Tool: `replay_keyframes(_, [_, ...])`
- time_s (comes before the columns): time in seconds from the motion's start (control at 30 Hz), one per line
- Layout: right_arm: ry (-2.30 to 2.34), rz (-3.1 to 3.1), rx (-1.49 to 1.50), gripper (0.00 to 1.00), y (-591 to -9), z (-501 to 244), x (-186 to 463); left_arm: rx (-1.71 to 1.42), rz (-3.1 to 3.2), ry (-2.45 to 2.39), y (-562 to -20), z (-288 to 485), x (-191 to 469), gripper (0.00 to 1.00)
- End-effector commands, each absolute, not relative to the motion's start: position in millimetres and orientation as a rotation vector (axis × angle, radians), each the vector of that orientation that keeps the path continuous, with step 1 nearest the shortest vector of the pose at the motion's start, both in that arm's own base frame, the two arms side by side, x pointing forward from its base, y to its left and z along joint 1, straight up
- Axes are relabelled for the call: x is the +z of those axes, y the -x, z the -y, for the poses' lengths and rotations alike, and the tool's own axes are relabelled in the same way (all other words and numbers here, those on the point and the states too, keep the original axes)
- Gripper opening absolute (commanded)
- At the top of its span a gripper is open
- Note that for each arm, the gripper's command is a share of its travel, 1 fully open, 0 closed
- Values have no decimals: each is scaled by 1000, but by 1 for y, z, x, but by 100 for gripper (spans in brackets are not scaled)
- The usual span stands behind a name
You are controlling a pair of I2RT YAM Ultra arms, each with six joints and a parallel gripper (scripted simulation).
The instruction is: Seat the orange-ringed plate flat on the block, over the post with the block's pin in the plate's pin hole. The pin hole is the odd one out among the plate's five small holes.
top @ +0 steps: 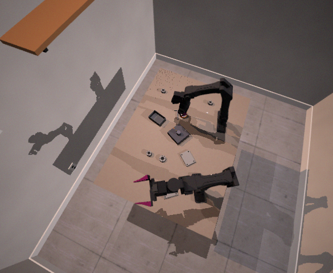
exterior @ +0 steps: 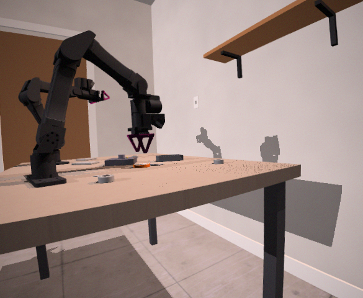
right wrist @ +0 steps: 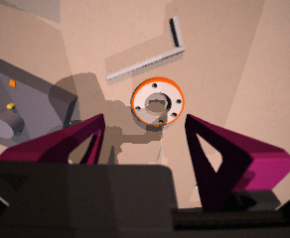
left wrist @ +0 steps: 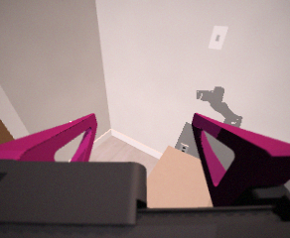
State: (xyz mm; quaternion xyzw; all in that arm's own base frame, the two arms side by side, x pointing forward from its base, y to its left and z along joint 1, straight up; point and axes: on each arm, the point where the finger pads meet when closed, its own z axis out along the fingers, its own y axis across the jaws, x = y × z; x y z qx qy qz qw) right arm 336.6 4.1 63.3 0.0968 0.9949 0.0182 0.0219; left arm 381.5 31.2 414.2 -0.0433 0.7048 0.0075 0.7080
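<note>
The orange-ringed plate (right wrist: 157, 103) lies flat on the table, white with a large centre hole and small holes around it. It also shows in the top view (top: 184, 115) and the exterior view (exterior: 141, 165). My right gripper (right wrist: 145, 119) hangs open above it, fingers pointing down, also seen in the exterior view (exterior: 140, 142). The dark block (top: 178, 134) with its grey post (right wrist: 2, 123) and small yellow pin (right wrist: 9, 105) stands beside the plate. My left gripper (top: 143, 190) is open and empty, held level above the table, far from the plate; its wrist view (left wrist: 144, 144) shows wall and floor.
A dark open tray (top: 156, 117) sits near the block. A light flat plate (top: 187, 157) and two grey round flanges (top: 155, 156) lie toward the left arm. Two more flanges (top: 210, 102) sit at the far end. A thin grey L-shaped bar (right wrist: 150, 55) lies beyond the plate.
</note>
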Motion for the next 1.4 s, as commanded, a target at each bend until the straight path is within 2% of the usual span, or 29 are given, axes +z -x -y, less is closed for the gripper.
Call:
replay_keyframes(0.0, [-413, -3091, -24, 80, -334, 12, 73, 68, -1501, -5, -373, -8, 425, 100])
replay_keyframes(0.13, [-375, -3045, 9, 80, -343, 8, 82, 31, -1467, 5, -368, -3, 443, 100])
replay_keyframes(0.27, [-379, -3054, 0, 80, -346, 10, 74, 10, -1541, 14, -374, -5, 410, 100])
replay_keyframes(0.3, [-373, -3055, 0, 80, -346, 9, 74, 9, -1509, 14, -371, -5, 428, 100])
replay_keyframes(0.5, [-372, -3045, 0, 80, -346, 8, 77, -8, -1531, -1, -380, 1, 423, 100])
replay_keyframes(0.73, [-391, -3119, -16, 80, -322, 9, 58, -5, -1563, 4, -388, -2, 411, 100])
replay_keyframes(0.83, [-380, -3057, -6, 80, -341, 10, 74, -4, -1529, 3, -377, -2, 423, 100])
replay_keyframes(1.13, [-380, -3057, -6, 80, -341, 10, 74, -3, -1522, 5, -377, -2, 425, 100])
replay_keyframes(1.17, [-394, -3143, -22, 80, -317, 9, 54, -3, -1522, 5, -377, -2, 425, 100])
replay_keyframes(1.2, [-381, -3023, -2, 80, -343, 10, 83, -3, -1522, 5, -377, -2, 425, 100])
replay_keyframes(1.27, [-377, -3050, -6, 80, -343, 10, 76, -3, -1522, 5, -377, -2, 425, 100])
replay_keyframes(1.3, [-388, -3146, -21, 80, -321, 9, 43, -3, -1522, 5, -377, -2, 425, 100])
replay_keyframes(1.37, [-385, -3120, -16, 80, -328, 9, 46, -3, -1522, 5, -377, -2, 425, 100])
